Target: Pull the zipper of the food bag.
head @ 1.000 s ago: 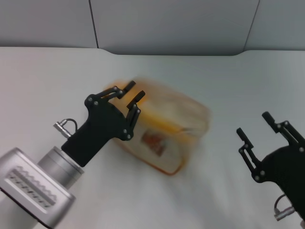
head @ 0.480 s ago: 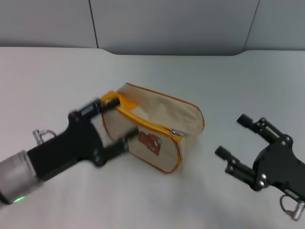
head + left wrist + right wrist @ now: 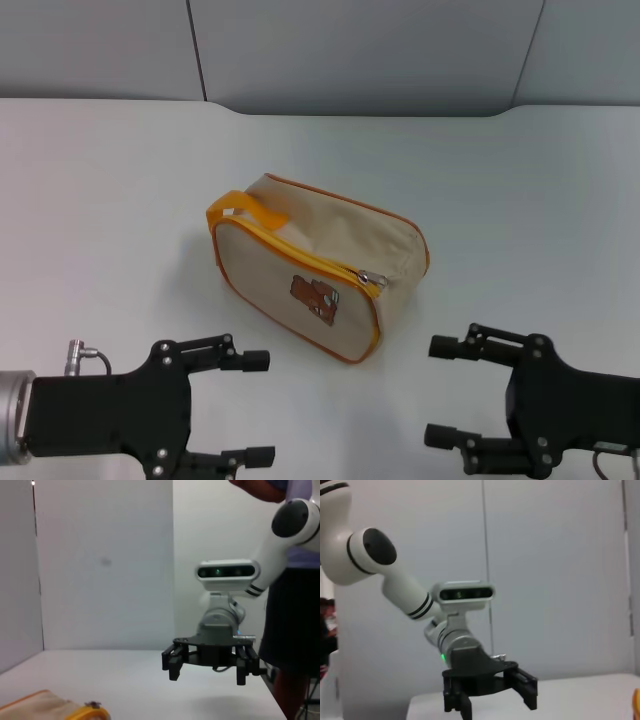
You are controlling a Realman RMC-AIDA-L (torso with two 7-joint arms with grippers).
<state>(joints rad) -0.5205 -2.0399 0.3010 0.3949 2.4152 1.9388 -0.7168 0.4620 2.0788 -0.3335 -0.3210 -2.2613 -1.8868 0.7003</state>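
Beige canvas with orange piping makes the rectangular food bag (image 3: 318,268), which lies on its side near the middle of the white table (image 3: 520,200). Its orange loop handle (image 3: 240,209) is at the end toward the left edge of the table. The orange zipper (image 3: 300,259) runs along the face turned to the robot, and the small metal zipper pull (image 3: 372,279) sits at the end nearer the right edge. I cannot tell from this angle whether the teeth behind the pull are joined or apart, so the zipper may be shut along its length or it may be open.

The black left gripper (image 3: 255,408) is at the near edge of the table, on the left, with its fingers spread wide and nothing between them. The black right gripper (image 3: 445,392) is at the near edge on the right, also wide open and holding nothing. Both are well apart from the bag and point toward each other. In my judgement this low, symmetric pose is a resting one, which would fit either a start or a finish.
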